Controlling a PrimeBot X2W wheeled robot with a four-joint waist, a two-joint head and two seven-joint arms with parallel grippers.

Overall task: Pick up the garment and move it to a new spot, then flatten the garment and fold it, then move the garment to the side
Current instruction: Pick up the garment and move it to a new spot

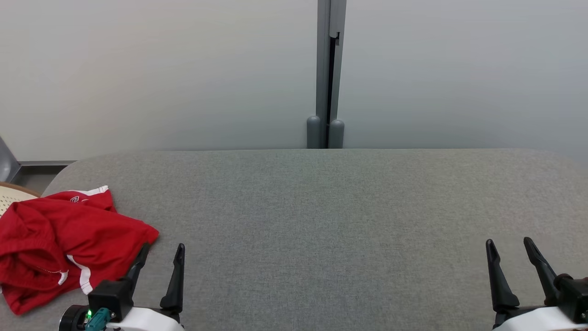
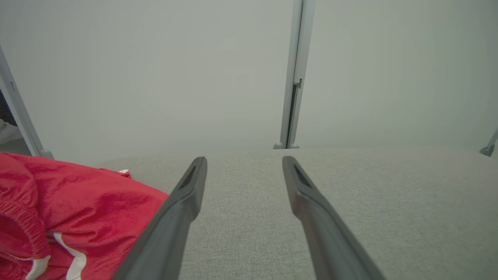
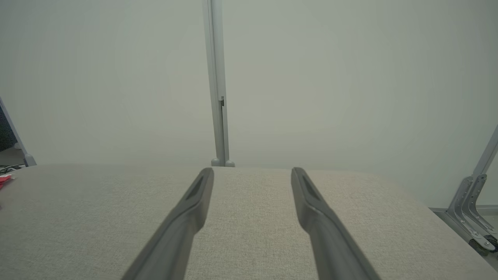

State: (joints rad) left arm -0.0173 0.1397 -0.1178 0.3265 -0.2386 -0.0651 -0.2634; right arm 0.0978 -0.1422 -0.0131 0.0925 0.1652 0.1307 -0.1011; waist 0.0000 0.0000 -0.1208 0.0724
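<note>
The grey fabric-covered table [image 1: 349,207] takes up the lower half of the head view and lies bare from its centre to the right edge. The new spot for the garment is therefore best chosen near the middle, well apart from every border. The red garment [image 1: 64,239], trimmed in white, lies crumpled at the lower left of that view against the table's rounded left corner, and it is not yet held. The step in hand looks like the first pick. The left gripper [image 1: 163,248], at the lower left, has its 2 fingers spread wide with nothing between them, and it is the nearer tool. 1 finger crosses the garment's right corner in the picture, though whether it touches cannot be told. A good grasp would likely swing left and come down over a thick fold, or over the elastic band at the lower left of the left wrist view. It should pinch more than 1 layer and lift before carrying right, so the cloth does not drag. The right gripper [image 1: 508,240], at the lower right, is also wide and empty over bare table, well apart from the cloth. The table's far edge meets the wall by a grey post [image 1: 327,92] at upper centre, and a pale perforated thing [image 1: 10,196] sits just beyond the left edge; both are limits to stay clear of.
</note>
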